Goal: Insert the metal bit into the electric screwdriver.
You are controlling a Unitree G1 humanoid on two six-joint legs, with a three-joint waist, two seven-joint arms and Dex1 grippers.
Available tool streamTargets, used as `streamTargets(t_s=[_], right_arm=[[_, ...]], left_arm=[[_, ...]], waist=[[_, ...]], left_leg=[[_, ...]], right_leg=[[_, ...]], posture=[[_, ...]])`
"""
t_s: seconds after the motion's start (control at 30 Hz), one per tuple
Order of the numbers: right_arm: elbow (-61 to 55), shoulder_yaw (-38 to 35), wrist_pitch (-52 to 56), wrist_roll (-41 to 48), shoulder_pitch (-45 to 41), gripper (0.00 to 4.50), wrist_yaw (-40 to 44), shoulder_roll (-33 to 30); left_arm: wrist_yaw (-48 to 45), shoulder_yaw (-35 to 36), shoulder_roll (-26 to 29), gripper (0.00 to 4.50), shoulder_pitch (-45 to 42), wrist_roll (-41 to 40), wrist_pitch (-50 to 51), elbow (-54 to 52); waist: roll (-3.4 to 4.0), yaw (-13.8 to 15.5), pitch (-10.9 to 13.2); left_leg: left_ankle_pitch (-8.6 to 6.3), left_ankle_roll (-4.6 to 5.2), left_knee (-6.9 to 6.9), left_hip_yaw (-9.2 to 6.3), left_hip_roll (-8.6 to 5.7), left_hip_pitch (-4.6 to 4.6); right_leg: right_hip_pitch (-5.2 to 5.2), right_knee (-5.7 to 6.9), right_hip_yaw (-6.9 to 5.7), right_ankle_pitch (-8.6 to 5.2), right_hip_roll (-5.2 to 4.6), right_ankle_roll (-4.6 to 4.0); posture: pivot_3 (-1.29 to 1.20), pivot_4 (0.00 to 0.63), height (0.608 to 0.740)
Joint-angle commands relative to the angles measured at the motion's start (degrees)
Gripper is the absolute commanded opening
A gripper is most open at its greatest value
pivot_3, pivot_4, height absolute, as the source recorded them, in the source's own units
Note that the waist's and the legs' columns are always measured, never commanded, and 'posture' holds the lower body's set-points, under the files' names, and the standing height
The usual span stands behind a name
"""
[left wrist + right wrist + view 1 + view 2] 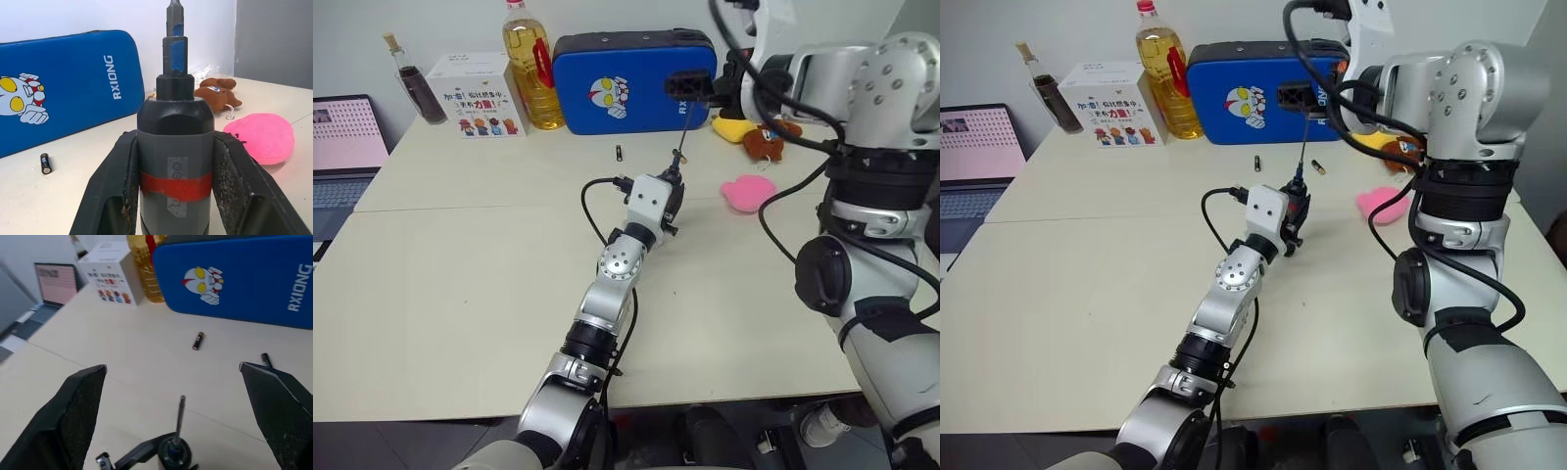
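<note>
metal bit (180,413) seated in electric screwdriver (175,161), left gripper (176,196) clamping it, right gripper (181,421) spread wide

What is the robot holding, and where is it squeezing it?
The left gripper holds the electric screwdriver by its body, at the red band. The metal bit sticks out of it. The right gripper is open, holding nothing.

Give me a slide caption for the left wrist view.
Left gripper clamps the electric screwdriver, metal bit seated in its tip.
</note>
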Motion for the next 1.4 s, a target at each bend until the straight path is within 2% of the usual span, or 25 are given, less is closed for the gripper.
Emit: streamTargets(t_s=[0.03,0.13,0.23,0.33,0.53,0.63,0.77,0.9,0.97,1.1,1.23,1.4], right_arm=[[-4.8,-5.3,-2.9,3.8,2.5,4.49,3.2,-3.5],[-7.6,-8.1,-8.1,6.8,6.1,4.49,6.4,-5.4],[-14.4,-5.3,-13.1,9.8,13.3,4.49,13.2,-8.5],[-21.4,-3.4,-16.6,12.7,22.6,4.49,18.4,-10.3],[-31.1,3.7,-31.3,9.7,40.6,4.49,23.0,-11.2],[-33.2,6.0,-36.1,8.6,45.1,4.49,23.2,-11.0],[-40.9,10.8,-40.6,9.5,53.8,4.49,26.7,-12.1],[-45.0,16.1,-45.4,7.3,60.1,4.49,29.1,-13.6],[-45.3,18.1,-47.7,5.7,61.7,4.49,30.0,-14.7],[-44.2,20.2,-51.3,4.0,63.5,4.49,31.1,-16.2],[-41.6,22.3,-53.4,1.1,63.7,4.49,29.7,-15.8],[-40.3,23.0,-53.9,0.1,63.5,4.49,29.4,-16.2]], left_arm=[[-0.8,0.3,1.1,1.65,0.3,-0.3,0.9,-1.2],[-1.9,0.6,2.5,1.65,0.8,-0.7,1.5,-1.4],[-4.2,2.5,5.2,1.65,0.1,-2.4,2.7,-1.4],[-10.1,6.4,9.7,1.65,-2.5,-8.0,6.1,-1.4],[-26.4,9.1,23.8,1.65,-10.6,-14.7,14.2,-0.5],[-34.2,9.0,29.3,1.65,-12.9,-16.4,15.8,0.0],[-55.6,3.2,44.2,1.65,-17.1,-13.2,13.4,3.6],[-67.5,-3.1,51.7,1.65,-17.6,-7.8,5.4,9.6],[-68.4,-4.9,52.1,1.65,-18.1,-5.0,0.1,14.4],[-65.9,-7.8,49.5,1.65,-19.2,0.1,-7.8,25.0],[-62.5,-7.5,44.4,1.65,-20.9,1.5,-12.5,32.5],[-62.7,-7.7,41.9,1.65,-22.5,3.7,-15.9,38.8]], waist=[[0.0,0.0,0.0],[-0.01,0.1,0.0],[-0.01,-0.3,0.0],[-0.01,-0.8,0.0],[0.1,-1.6,0.1],[0.15,-1.1,0.2],[0.05,-0.3,0.2],[0.07,-0.3,0.2],[0.07,-0.2,0.2],[-0.13,0.1,0.3],[-0.37,0.2,0.5],[-0.41,0.3,0.5]], left_leg=[[0.0,0.0,0.0,0.0,0.0,0.0],[0.0,0.0,0.02,0.0,-0.01,0.0],[0.0,0.0,-0.01,0.06,-0.02,0.03],[-0.01,0.01,-0.03,0.1,0.02,0.11],[0.0,0.02,-0.06,-0.06,0.26,0.19],[0.01,0.0,-0.04,-0.06,0.23,0.05],[0.01,-0.05,0.01,0.02,0.13,0.0],[0.0,-0.03,0.01,0.06,0.11,0.11],[0.0,-0.02,0.04,0.03,0.13,0.13],[0.0,-0.01,0.12,-0.03,0.13,0.08],[-0.01,-0.01,0.14,-0.03,0.13,0.03],[-0.01,-0.01,0.15,-0.03,0.11,0.06]], right_leg=[[0.01,-0.01,0.0,0.0,0.0,0.0],[0.04,-0.02,0.01,0.0,-0.01,0.01],[0.03,-0.01,0.06,0.01,0.01,0.02],[0.02,0.0,0.08,0.01,0.11,0.01],[-0.02,0.15,0.08,0.04,0.73,-0.06],[-0.09,0.04,0.01,0.03,0.68,-0.06],[-0.08,-0.06,-0.09,0.03,0.57,-0.05],[-0.04,-0.03,-0.09,0.01,0.56,-0.05],[-0.02,0.01,-0.13,0.0,0.59,-0.06],[0.0,0.0,-0.19,0.0,0.6,-0.06],[-0.01,-0.02,-0.22,0.01,0.57,-0.06],[0.0,0.01,-0.22,0.01,0.55,-0.06]], posture=[[0.0,0.15,0.74],[0.0,0.15,0.74],[0.0,0.15,0.74],[0.0,0.15,0.74],[0.0,0.15,0.74],[0.0,0.15,0.74],[0.0,0.15,0.74],[0.0,0.15,0.74],[0.0,0.15,0.74],[0.0,0.15,0.74],[0.0,0.15,0.74],[0.0,0.15,0.74]])
